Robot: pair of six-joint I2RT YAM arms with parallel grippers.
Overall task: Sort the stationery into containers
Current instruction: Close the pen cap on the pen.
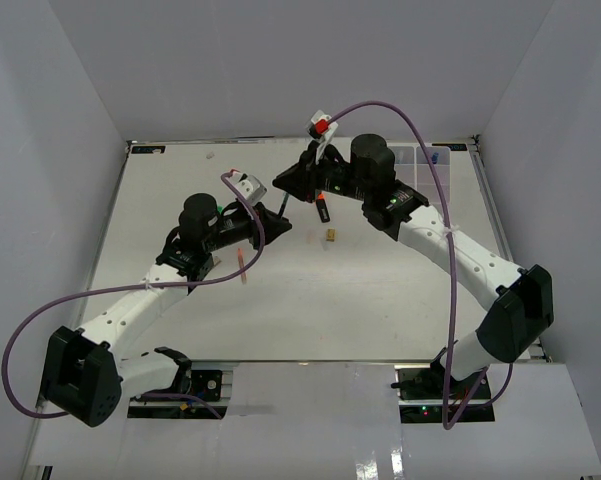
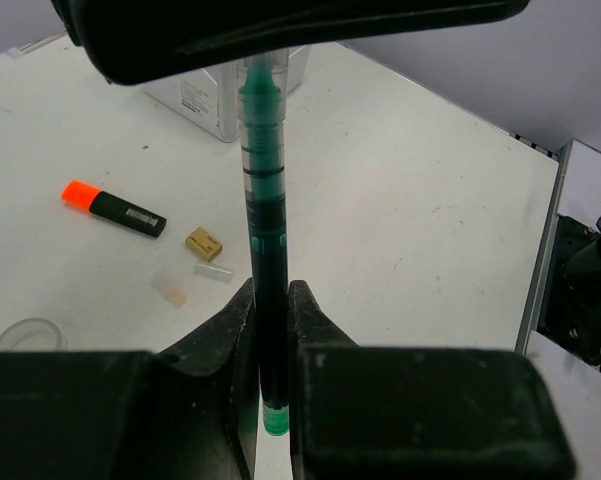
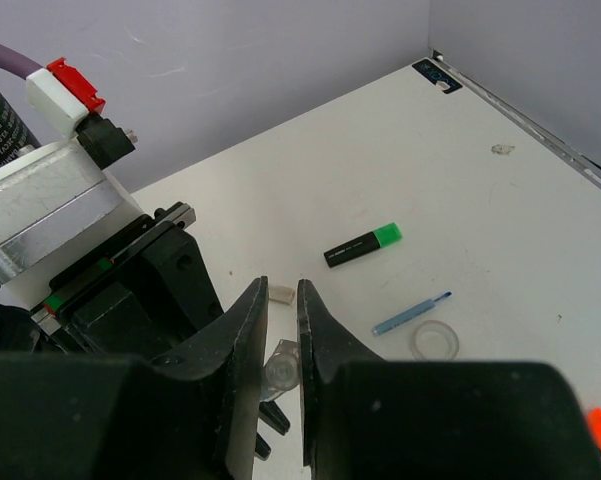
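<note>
A green pen (image 2: 263, 190) with a see-through barrel stands upright, clamped between the fingers of the left gripper (image 2: 271, 300). On the table beyond it an orange-capped black marker (image 2: 113, 208) lies flat with a small tan block (image 2: 204, 243) just beside it, a short clear piece (image 2: 213, 272) and a pale pink piece (image 2: 168, 289) close by, and a white organiser box (image 2: 220, 105) farther back, partly hidden. Elsewhere a green-capped black marker (image 3: 363, 246) lies flat near a thin blue pen (image 3: 410, 314), which has a clear tape ring (image 3: 435, 340) just beside it.
</note>
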